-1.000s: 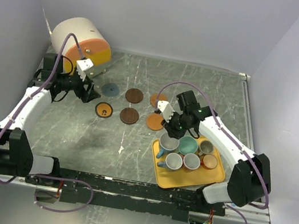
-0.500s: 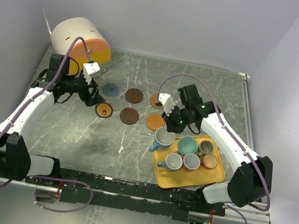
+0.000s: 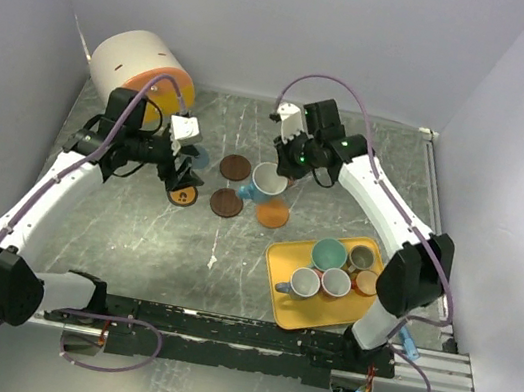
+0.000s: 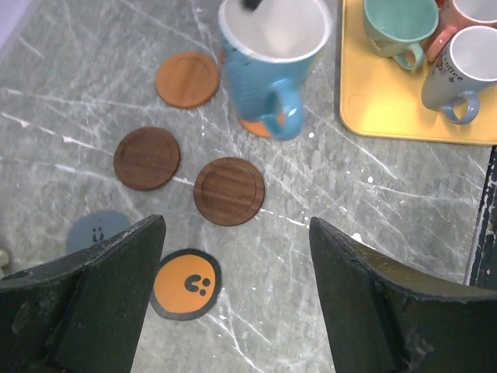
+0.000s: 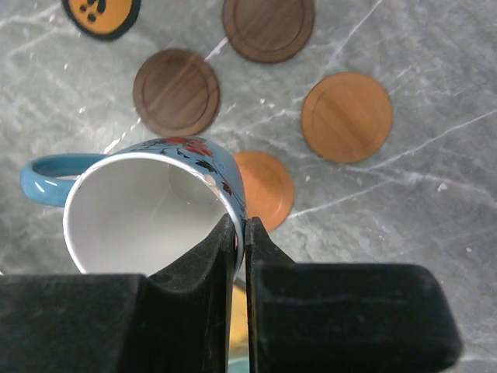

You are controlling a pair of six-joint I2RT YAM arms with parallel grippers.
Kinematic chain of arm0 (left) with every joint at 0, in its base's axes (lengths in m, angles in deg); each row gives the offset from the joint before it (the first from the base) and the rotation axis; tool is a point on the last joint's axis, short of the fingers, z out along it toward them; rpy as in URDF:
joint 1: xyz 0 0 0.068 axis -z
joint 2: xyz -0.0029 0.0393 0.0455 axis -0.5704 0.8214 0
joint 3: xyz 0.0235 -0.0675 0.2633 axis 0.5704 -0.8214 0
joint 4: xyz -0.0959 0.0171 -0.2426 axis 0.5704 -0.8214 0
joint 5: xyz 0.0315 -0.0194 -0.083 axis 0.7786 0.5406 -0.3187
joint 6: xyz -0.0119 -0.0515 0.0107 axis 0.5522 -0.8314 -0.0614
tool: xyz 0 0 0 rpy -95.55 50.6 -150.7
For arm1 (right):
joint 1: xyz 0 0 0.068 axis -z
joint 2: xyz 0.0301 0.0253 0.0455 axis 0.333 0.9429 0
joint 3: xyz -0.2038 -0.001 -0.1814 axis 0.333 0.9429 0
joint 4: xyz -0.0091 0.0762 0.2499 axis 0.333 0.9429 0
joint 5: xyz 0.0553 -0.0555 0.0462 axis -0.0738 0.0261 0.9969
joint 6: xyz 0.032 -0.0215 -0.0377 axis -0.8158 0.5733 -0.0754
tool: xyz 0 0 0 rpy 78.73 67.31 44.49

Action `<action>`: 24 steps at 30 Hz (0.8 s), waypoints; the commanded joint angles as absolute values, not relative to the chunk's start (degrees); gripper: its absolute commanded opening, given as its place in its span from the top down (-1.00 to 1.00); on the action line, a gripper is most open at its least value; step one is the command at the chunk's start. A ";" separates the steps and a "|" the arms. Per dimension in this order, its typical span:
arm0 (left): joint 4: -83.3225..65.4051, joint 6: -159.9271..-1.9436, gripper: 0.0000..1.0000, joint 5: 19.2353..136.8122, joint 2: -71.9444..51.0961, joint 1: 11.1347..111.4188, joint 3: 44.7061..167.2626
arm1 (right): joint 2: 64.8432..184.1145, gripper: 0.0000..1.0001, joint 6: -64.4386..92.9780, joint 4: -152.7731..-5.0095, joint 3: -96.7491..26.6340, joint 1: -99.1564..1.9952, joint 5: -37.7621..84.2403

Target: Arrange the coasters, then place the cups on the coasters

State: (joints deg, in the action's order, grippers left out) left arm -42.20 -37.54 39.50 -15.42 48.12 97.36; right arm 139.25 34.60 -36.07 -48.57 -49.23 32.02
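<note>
At lower right we see five cups (image 3: 336, 282) on the yellow tray (image 3: 322, 314). At mid-frame our right gripper (image 5: 239, 229) pinches the rim of the blue cup (image 3: 266, 183) over the coasters (image 3: 228, 202). Further left, our left gripper (image 4: 235, 229) hangs spread wide above them.

1. Right gripper (image 5: 239, 225): 2 black fingers, bottom of frame, pinched together on the rim of item 2.
2. Blue ceramic mug (image 5: 140, 225), white inside, red and dark floral print near the rim; lower left, handle at the left edge.
3. Dark brown round wooden coasters, 2: upper centre-left (image 5: 176, 91); top centre (image 5: 268, 23), cropped.
4. Orange round wooden coasters, 2: right of centre (image 5: 346, 116); centre (image 5: 268, 186), partly behind the mug.
5. Yellow-orange coaster with dark rim (image 5: 101, 12), upper left, cropped.
6. Grey white-veined marble surface (image 5: 435, 256).
</note>
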 commanded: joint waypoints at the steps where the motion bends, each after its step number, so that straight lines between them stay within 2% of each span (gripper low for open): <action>1: -46.73 -33.92 -0.72 41.33 -14.45 51.12 102.81 | 142.71 1.00 26.79 -39.58 -55.53 -50.30 29.68; 8: -47.47 -32.20 -0.70 50.83 -9.94 57.06 106.33 | 146.96 1.00 23.00 -37.80 -61.77 -52.53 27.84; 15: -42.26 -34.33 -0.63 58.30 -6.37 62.18 105.19 | 147.47 1.00 21.95 -38.30 -62.22 -53.39 27.29; 24: -40.17 -36.97 -0.29 62.55 -1.65 65.29 106.32 | 146.96 1.00 21.60 -38.81 -61.06 -53.75 28.61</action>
State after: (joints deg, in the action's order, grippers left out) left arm -42.46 -36.01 59.61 -2.76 64.25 105.01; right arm 147.54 23.00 -36.66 -60.24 -53.43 27.61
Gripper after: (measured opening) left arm 0.670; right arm 0.067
